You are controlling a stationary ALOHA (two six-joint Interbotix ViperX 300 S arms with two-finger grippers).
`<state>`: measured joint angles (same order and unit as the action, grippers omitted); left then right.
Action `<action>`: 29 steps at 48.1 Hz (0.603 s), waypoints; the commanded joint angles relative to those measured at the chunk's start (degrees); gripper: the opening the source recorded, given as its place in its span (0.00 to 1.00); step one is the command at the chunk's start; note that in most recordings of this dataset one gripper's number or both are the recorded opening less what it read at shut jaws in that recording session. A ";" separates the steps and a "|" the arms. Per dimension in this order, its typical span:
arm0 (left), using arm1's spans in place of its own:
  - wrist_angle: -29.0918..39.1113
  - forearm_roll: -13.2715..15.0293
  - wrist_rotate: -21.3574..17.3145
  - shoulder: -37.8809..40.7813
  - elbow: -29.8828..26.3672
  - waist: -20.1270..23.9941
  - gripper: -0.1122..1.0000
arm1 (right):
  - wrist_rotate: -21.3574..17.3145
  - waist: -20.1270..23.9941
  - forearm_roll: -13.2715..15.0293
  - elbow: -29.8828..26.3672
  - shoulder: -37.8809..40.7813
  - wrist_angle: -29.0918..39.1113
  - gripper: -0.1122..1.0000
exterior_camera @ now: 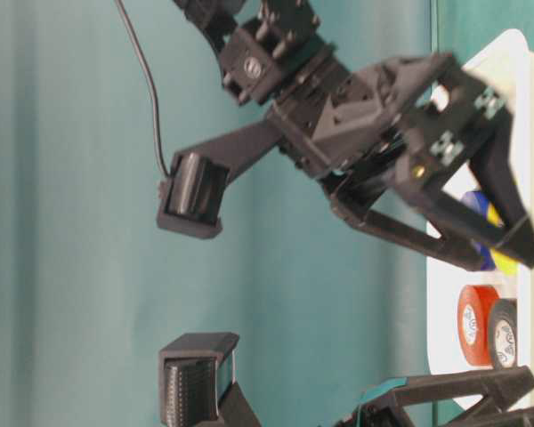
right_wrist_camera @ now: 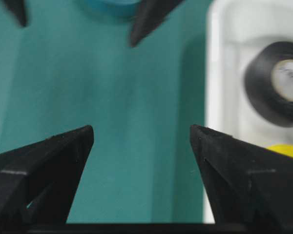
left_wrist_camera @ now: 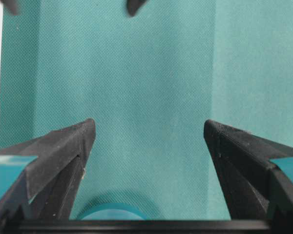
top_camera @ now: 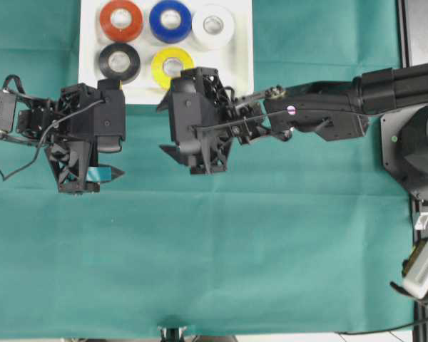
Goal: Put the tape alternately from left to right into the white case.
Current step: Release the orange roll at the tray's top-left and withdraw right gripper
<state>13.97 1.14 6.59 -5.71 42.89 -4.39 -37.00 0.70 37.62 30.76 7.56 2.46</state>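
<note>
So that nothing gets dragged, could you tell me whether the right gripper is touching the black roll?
Apart. The right wrist view shows bare case between the black roll and the nearest of the open right gripper's fingers.

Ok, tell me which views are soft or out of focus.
Overhead: sharp throughout, even light. Table-level: the right end effector close to the lens is blurred. Right wrist: black roll and white case are soft. Left wrist: the dark fingertips at the top edge are blurred, cloth texture crisp.

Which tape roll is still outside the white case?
The teal roll, lying on the green cloth beneath the left gripper; the other five sit inside the case.
</note>
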 commanded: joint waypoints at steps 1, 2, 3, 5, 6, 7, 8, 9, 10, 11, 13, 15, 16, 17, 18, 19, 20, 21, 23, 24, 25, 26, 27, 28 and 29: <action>-0.44 0.09 0.09 -1.41 -0.44 -0.18 0.99 | -0.18 1.41 0.18 0.35 -2.11 -0.18 0.91; -0.35 0.09 0.09 -1.41 -0.44 -0.26 0.99 | -0.18 1.67 0.18 0.53 -2.11 -0.18 0.91; -0.35 0.09 0.09 -1.41 -0.44 -0.26 0.99 | -0.18 2.02 0.18 0.70 -2.11 -0.18 0.91; -0.35 0.09 0.09 -1.41 -0.44 -0.18 0.99 | -0.18 2.64 0.18 1.05 -2.37 -0.18 0.91; -0.35 0.09 0.09 -1.41 -0.44 -0.18 0.99 | -0.18 2.90 0.18 1.14 -2.37 -0.18 0.91; -0.35 0.09 0.09 -1.41 -0.44 -0.26 0.99 | -0.18 3.16 0.18 1.32 -2.46 -0.18 0.91; -0.35 0.09 0.09 -1.41 -0.44 -0.18 0.99 | -0.18 3.43 0.18 1.49 -2.55 -0.18 0.91; -0.35 0.09 0.09 -1.41 -0.44 -0.18 0.99 | -0.18 3.52 0.18 1.67 -2.64 -0.18 0.91; -0.35 0.09 0.09 -1.41 -0.44 -0.26 0.99 | -0.18 3.78 0.18 1.76 -2.81 -0.09 0.91; -0.35 0.09 0.09 -1.41 -0.44 -0.18 0.99 | -0.18 3.96 0.18 1.93 -2.81 -0.18 0.91; -0.35 0.09 0.09 -1.41 -0.44 -0.18 0.99 | -0.18 4.22 0.18 2.20 -2.99 -0.18 0.91; -0.35 0.09 0.09 -1.41 -0.44 -0.18 0.99 | -0.18 4.22 0.18 2.29 -3.16 -0.18 0.91; -0.35 0.09 0.00 -1.32 -0.44 -0.26 0.99 | -0.18 4.31 0.18 2.37 -3.25 -0.18 0.91; -0.35 0.09 0.00 -1.41 -0.53 -0.18 0.99 | -0.18 4.31 0.18 2.46 -3.25 -0.18 0.91; -0.35 0.09 0.00 -1.41 -0.44 -0.18 0.99 | -0.18 4.31 0.18 2.46 -3.25 -0.18 0.91; -0.35 0.09 0.00 -1.41 -0.44 -0.18 0.99 | -0.18 4.31 0.18 2.46 -3.25 -0.18 0.91; -0.35 0.09 0.09 -1.41 -0.44 -0.26 0.99 | -0.18 4.22 0.18 2.55 -3.25 -0.18 0.91; -0.35 0.09 0.09 -1.41 -0.44 -0.26 0.99 | -0.18 4.31 0.18 2.55 -3.34 -0.18 0.91; -0.35 0.09 0.09 -1.41 -0.44 -0.26 0.99 | -0.18 4.31 0.18 2.55 -3.34 -0.18 0.91; -0.26 0.09 0.09 -1.41 -0.44 -0.18 0.99 | -0.09 4.31 0.18 2.55 -3.25 -0.18 0.91; -0.26 0.09 0.09 -1.41 -0.44 -0.18 0.99 | -0.09 4.31 0.18 2.55 -3.25 -0.18 0.91; -0.09 0.09 0.09 -1.41 -0.44 -0.18 0.99 | -0.09 4.31 0.18 2.55 -3.25 -0.18 0.91; -0.09 0.18 0.09 -1.41 -0.44 -0.26 0.99 | -0.09 4.31 0.18 2.46 -3.25 -0.18 0.91; 0.00 0.09 0.09 -1.41 -0.35 -0.26 0.99 | 0.00 4.31 0.18 2.46 -3.25 -0.18 0.91; 0.09 0.09 0.09 -1.49 -0.26 -0.35 0.99 | 0.00 4.31 0.18 2.55 -3.25 -0.18 0.91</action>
<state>14.06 1.14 6.59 -5.71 42.89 -4.48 -37.09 4.83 37.71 33.84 6.15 2.46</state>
